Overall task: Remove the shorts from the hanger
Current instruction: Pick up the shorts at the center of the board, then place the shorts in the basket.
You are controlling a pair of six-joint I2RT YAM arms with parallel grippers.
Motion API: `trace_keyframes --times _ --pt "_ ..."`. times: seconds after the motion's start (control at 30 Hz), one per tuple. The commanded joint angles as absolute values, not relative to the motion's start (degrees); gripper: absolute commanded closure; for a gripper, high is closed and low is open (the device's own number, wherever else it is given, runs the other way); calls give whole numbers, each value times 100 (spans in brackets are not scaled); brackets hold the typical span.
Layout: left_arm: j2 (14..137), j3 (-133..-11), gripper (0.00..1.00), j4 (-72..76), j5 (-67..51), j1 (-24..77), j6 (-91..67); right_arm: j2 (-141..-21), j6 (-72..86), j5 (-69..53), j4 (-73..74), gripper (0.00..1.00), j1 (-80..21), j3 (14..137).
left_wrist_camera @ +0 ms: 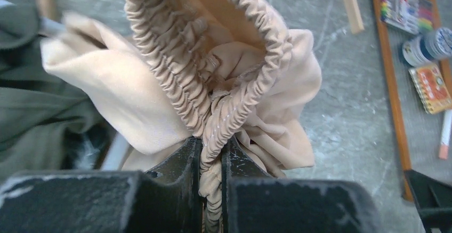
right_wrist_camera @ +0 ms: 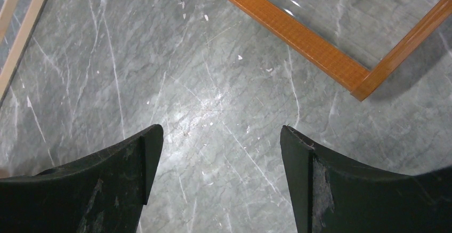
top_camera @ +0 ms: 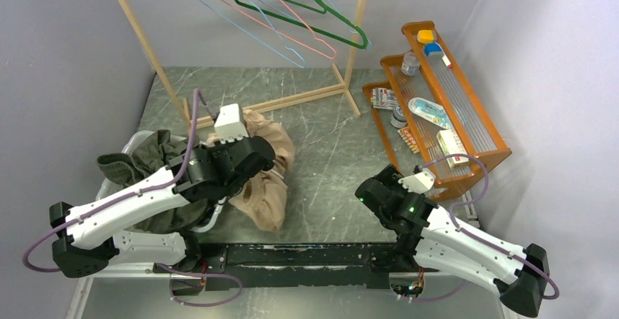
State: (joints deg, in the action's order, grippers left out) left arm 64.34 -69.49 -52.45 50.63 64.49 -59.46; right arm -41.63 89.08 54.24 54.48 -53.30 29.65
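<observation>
Left wrist view shows your left gripper [left_wrist_camera: 211, 149] pinched tight on the gathered waistband of the tan shorts [left_wrist_camera: 133, 99]. The band runs straight away from the fingers, its loop open ahead. From the top view, they are off the hangers [top_camera: 321, 12] and hanging above the table [top_camera: 328, 187] from that gripper. Your right gripper [right_wrist_camera: 221, 137] stands apart over the table, well off to the right. Count one tan pair, one olive pair [top_camera: 142, 160] just left in the tub [top_camera: 130, 142], and at least three bare hangers.

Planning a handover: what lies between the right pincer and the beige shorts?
Nothing: only bare grey tabletop separates right pincer and beige shorts, per top view.
</observation>
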Motion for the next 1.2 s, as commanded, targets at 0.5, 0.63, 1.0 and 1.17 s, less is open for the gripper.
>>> trace_keyframes --times 0.5,0.63,1.0,1.17 --pt "5650 -9363 93 -7183 8036 5739 -5162 -4290 9040 5669 5598 16 -5313 3043" --pt "5282 -8498 93 -7117 7823 4984 -5286 -4252 8974 5682 5528 16 -5311 3019" --pt "6826 -6585 93 -8019 6280 2559 -7591 -4519 8872 5665 5443 16 -5304 3072" --pt "6545 -5742 93 -6740 5493 1812 -7042 -4288 8975 5635 5500 16 -5314 2988"
